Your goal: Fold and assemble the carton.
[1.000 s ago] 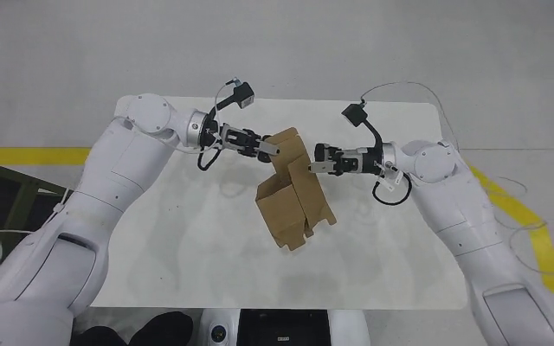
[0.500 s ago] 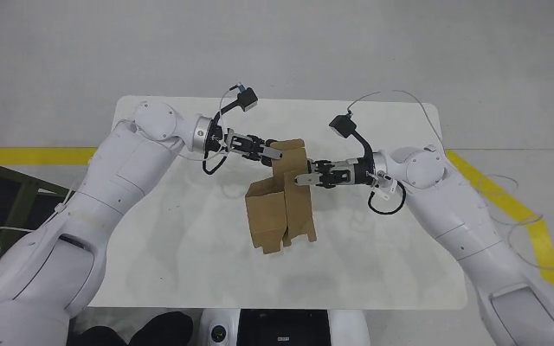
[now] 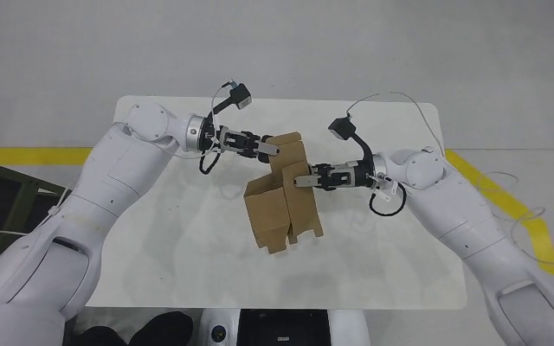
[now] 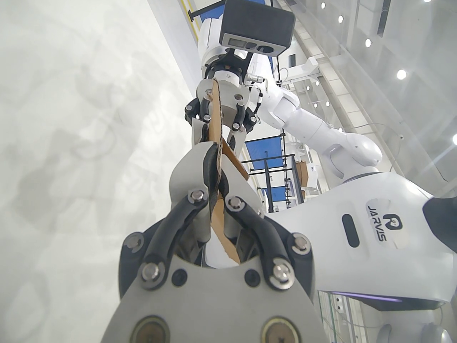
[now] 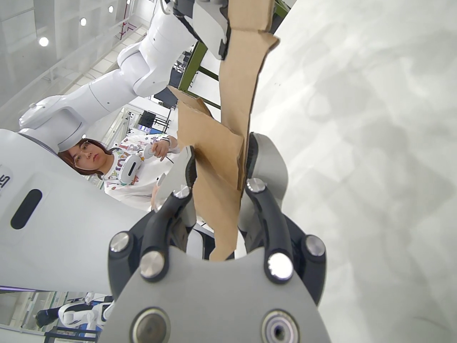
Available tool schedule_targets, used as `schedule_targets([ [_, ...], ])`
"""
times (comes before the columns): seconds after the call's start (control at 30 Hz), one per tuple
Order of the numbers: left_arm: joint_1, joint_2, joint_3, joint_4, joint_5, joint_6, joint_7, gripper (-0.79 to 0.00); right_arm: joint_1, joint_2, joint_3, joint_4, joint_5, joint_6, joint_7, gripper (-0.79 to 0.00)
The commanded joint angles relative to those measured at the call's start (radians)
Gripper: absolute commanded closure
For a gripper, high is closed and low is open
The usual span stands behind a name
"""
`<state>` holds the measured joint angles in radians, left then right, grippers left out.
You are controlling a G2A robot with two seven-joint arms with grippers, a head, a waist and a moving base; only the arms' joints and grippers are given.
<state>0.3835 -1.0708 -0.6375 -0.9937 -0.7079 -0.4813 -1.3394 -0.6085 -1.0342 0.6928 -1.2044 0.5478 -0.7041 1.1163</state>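
Over the counter [image 3: 173, 259], left pincer [image 4: 214, 171] pinches and right pincer [image 5: 219, 165] closes on a flap of the carton [image 3: 268, 212]: light, easily creased board, likely best held near folds.

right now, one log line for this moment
left claw: shut on brown cardboard carton | right claw: closing on carton | carton: partly opened, over white table

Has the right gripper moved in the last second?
Yes. The right gripper, closing on the carton, has shifted toward the middle of the table, away from its right edge.
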Motion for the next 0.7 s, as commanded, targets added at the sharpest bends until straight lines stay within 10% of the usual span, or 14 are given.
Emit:
schedule_targets([
  [0.0, 0.000, 0.001, 0.002, 0.000, 0.006, -0.005, 0.005, 0.000, 0.005, 0.003, -0.011, 0.001, 0.011, -0.004, -0.004, -0.142],
  [0.1, -0.001, 0.003, 0.007, -0.001, 0.010, -0.011, 0.011, -0.012, 0.014, 0.009, -0.028, 0.003, 0.021, -0.009, -0.009, -0.062],
  [0.23, -0.002, 0.005, 0.012, -0.003, 0.007, -0.017, 0.017, -0.785, 0.025, 0.015, -0.049, 0.006, 0.031, -0.017, -0.017, 0.000],
  [0.67, -0.002, 0.021, -0.035, -0.009, -0.028, -0.077, 0.077, -0.785, 0.051, 0.026, -0.085, 0.050, 0.130, -0.045, -0.046, 0.000],
])
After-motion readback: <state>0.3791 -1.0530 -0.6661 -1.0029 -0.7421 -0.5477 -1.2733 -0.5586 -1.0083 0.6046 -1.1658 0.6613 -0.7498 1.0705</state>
